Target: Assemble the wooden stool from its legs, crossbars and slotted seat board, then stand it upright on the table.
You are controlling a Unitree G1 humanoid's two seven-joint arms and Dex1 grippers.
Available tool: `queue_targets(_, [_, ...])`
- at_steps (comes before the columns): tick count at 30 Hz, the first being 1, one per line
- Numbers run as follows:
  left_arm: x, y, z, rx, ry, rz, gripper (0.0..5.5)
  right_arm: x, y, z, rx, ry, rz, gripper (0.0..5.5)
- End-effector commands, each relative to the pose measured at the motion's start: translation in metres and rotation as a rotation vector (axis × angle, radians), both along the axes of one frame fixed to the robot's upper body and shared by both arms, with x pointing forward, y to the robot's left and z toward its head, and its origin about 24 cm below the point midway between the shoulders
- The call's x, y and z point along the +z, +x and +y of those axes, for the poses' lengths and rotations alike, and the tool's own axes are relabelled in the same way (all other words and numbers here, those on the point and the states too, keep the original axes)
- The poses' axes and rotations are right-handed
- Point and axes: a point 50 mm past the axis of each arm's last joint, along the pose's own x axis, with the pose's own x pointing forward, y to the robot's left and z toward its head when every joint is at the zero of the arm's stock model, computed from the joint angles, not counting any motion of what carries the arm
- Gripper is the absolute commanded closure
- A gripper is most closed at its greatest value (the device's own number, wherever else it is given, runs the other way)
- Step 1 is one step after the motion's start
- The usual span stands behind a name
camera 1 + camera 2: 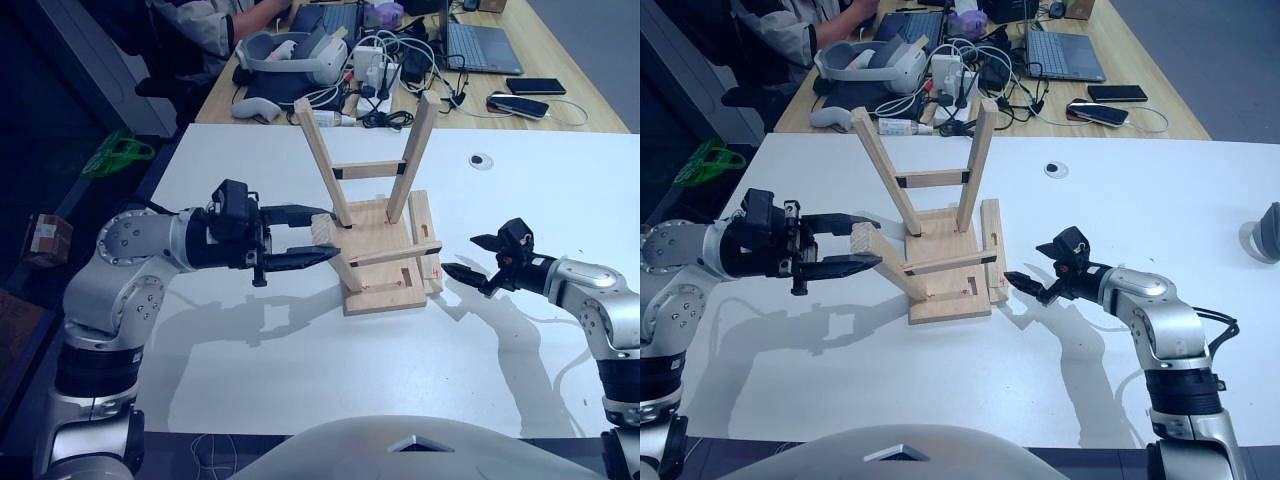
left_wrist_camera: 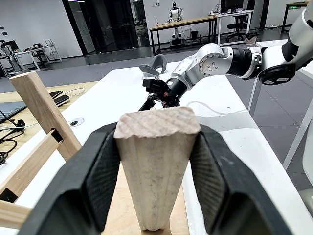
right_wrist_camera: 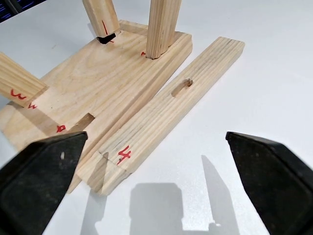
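Note:
The stool lies upside down, its slotted seat board (image 1: 372,215) flat on the white table. Two legs (image 1: 320,150) (image 1: 415,140) stand up from its far side, joined by a crossbar (image 1: 368,170). A third leg (image 1: 338,258) leans out to the left from the near corner, with a second crossbar (image 1: 395,255) running right from it. My left gripper (image 1: 318,235) is shut on that leg's free end (image 2: 156,161). A loose leg (image 3: 181,98) marked 4 lies along the board's right edge. My right gripper (image 1: 1025,260) stands open just right of it, near its end.
Behind the table a wooden desk holds laptops (image 1: 480,45), a white headset (image 1: 290,55) and cables. A round grommet (image 1: 481,160) sits in the tabletop at the back right. A grey object (image 1: 1265,232) rests at the far right edge. Bare tabletop lies in front.

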Motion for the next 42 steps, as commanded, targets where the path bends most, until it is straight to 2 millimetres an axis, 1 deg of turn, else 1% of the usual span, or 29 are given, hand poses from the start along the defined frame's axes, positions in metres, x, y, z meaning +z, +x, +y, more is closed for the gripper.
queue_targets(1, [-0.007,-0.002,-0.004,-0.007,0.085,0.024,3.48,0.003,0.002,-0.001,-0.019,0.007,-0.006,0.10])
queue_targets(7, [0.004,0.005,0.000,0.024,0.085,0.023,3.48,-0.001,0.000,0.001,-0.052,0.026,0.016,0.10])
queue_targets(13, [0.014,0.014,0.002,0.089,0.093,0.034,3.48,-0.014,-0.011,0.013,-0.041,0.030,0.049,0.10])
queue_targets(19, [0.014,0.017,0.003,0.131,0.113,0.091,3.48,-0.022,-0.015,0.018,-0.037,0.024,0.063,0.10])
queue_targets(20, [0.015,0.017,0.003,0.135,0.113,0.092,3.31,-0.022,-0.016,0.019,-0.036,0.023,0.064,0.10])
queue_targets(26, [0.016,0.018,0.001,0.136,0.112,0.087,3.31,-0.027,-0.014,0.020,-0.041,0.001,0.056,0.10])
queue_targets(30, [0.017,0.015,0.001,0.112,0.124,0.062,3.31,-0.030,-0.017,0.023,-0.015,-0.024,0.052,0.10])
queue_targets(37, [0.014,0.014,0.001,0.105,0.155,0.086,3.31,-0.033,-0.017,0.020,-0.005,-0.063,0.043,0.10])
queue_targets(42, [0.015,0.016,0.002,0.134,0.172,0.092,3.31,-0.034,-0.018,0.020,0.006,-0.072,0.042,0.10])
